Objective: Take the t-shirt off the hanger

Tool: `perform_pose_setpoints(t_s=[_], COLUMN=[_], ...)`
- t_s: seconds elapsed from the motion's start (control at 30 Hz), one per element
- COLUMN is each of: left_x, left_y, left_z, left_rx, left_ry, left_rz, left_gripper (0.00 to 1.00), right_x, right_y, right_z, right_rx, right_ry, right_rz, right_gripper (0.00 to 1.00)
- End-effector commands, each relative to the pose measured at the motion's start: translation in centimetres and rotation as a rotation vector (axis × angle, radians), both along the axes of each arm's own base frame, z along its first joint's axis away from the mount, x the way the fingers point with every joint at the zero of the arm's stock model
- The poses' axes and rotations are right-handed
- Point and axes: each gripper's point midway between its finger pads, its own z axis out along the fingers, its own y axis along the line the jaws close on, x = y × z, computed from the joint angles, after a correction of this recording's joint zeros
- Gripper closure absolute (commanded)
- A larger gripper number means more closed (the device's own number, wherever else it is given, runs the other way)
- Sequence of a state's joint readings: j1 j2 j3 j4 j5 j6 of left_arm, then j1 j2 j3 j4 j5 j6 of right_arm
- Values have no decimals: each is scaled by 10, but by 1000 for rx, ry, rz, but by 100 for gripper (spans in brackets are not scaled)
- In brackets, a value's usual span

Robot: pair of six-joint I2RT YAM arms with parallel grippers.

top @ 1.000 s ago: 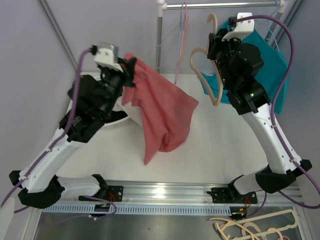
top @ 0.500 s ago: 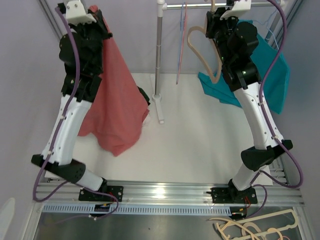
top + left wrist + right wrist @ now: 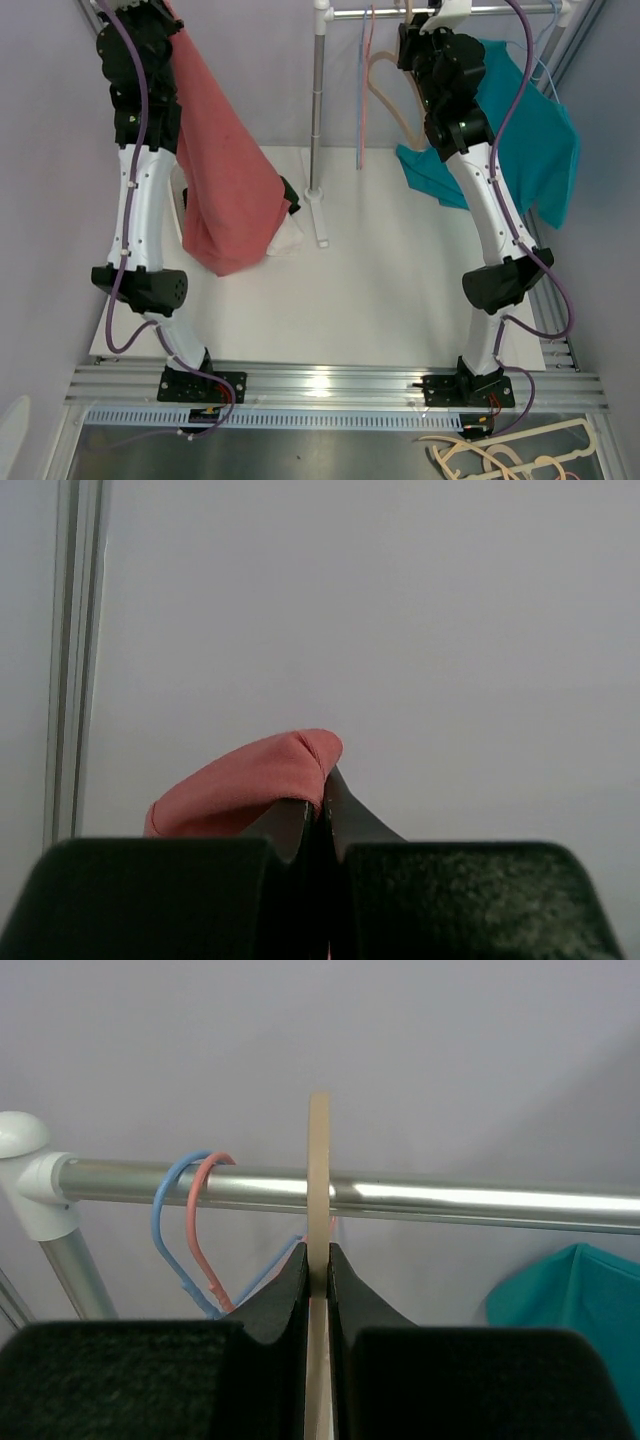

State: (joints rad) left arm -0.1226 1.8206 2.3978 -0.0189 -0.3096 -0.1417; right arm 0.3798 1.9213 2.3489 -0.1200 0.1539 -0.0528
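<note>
The left gripper (image 3: 324, 790) has its jaws pressed together on a fold of the salmon-red cotton t-shirt (image 3: 225, 190), and a rounded hump of the cloth bulges out just above and to the left of the black fingertips. The right gripper (image 3: 318, 1260) is clamped on the flat, pale beige wooden hanger (image 3: 319, 1160), its two fingers pinching the thin strip from either side with only the strip between them.

In the overhead view both grippers sit at the very top edge, largely hidden behind their own wrists. The beige strip crosses in front of the shiny metal rail (image 3: 480, 1200) and rises above it, but I cannot tell whether its hook is over the rail. Beside it the thin blue wire hook (image 3: 160, 1210) and the thin pink wire hook (image 3: 195, 1210) loop over the rail. A teal garment (image 3: 530, 130) hangs behind the right arm (image 3: 490, 200), partly covered by it. The t-shirt's lower edge covers part of a white object on the white table (image 3: 400, 290). What that object is, and whether the cloth touches it, I cannot make out.

The left arm (image 3: 140, 200) stands stretched almost straight up from its base at the near left. The t-shirt hangs from its raised wrist down along its right side, over the table's left part, well apart from the hanger. The right arm reaches equally tall, leaning in toward the rail.
</note>
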Motion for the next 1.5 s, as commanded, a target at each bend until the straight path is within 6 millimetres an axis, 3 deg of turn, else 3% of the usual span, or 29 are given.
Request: perform_pose_setpoints(t_s=[0.0,0.07,0.1,0.17,0.2,0.27,0.3,0.33,0.37,0.4,0.47,0.5,0.57,0.6,0.67,0.7,0.87,0.9,0.97,1.0,1.07,1.17,1.2,1.23,1.27,1.37,1.47], left_x=[35,54,69,80,89,90,90,88,85,80,64,49,25,9,-10,-20,-29,-18,-15,1,4,16,22,23,28,25,25], left_y=[6,7,5,3,3,0,-1,0,0,-2,-3,-7,-5,-16,-15,-17,-4,-2,-6,-9,-7,-5,-2,-4,-3,1,4], left_z=[-44,-78,-112,-145,-183,-211,-241,-248,-260,-296,-298,-338,-349,-386,-400,-424,-472,-483,-506,-514,-533,-541,-535,-544,-539,-545,-527], left_rx=[-53,-64,-73,-92,-100,-137,-165,-182,-196,-208,-232,-273,-313,-314,-303,-298,-280,-306,-323,-341,-353,-371,-377,-381,-382,-391,-396], left_ry=[71,158,237,321,401,469,533,553,584,664,676,786,835,922,961,1014,1204,1240,1339,1371,1447,1487,1477,1502,1489,1511,1474], left_rz=[-11,2,-2,-5,0,-11,-12,-9,-6,-5,-7,16,70,85,144,161,201,180,119,67,58,17,12,-3,-10,5,15], left_gripper=[99,99,99,99,99,99,99,99,99,99,99,99,99,99,99,99,99,99,99,99,99,99,99,99,99,99,99], right_x=[1,4,5,7,8,6,7,8,2,1,1,-3,-1,-3,-2,-2,-12,-12,-18,-19,-26,-29,-33,-33,-34,-36,-37], right_y=[-2,-2,-4,-6,-6,-6,-3,-4,-6,-6,-6,-7,-9,-11,-11,-11,-13,-13,-13,-12,-14,-14,-16,-17,-18,-19,-20], right_z=[17,12,10,9,8,7,0,-3,3,1,-9,-7,-17,-15,-23,-25,-26,-26,-22,-25,-21,-28,-26,-30,-30,-28,-26], right_rx=[16,11,11,18,18,19,18,18,28,35,33,36,32,34,26,25,27,32,57,55,61,65,64,64,63,63,59], right_ry=[-57,-46,-43,-43,-39,-31,-14,-6,-21,-19,2,0,19,14,31,33,37,23,20,29,20,30,25,34,33,32,30], right_rz=[9,8,5,8,10,13,21,22,23,26,24,23,12,8,2,3,12,14,24,29,36,39,38,33,31,27,26], right_gripper=[100,100,100,100,100,100,100,100,100,100,100,100,100,100,100,100,100,100,100,100,100,100,100,100,100,100,100])
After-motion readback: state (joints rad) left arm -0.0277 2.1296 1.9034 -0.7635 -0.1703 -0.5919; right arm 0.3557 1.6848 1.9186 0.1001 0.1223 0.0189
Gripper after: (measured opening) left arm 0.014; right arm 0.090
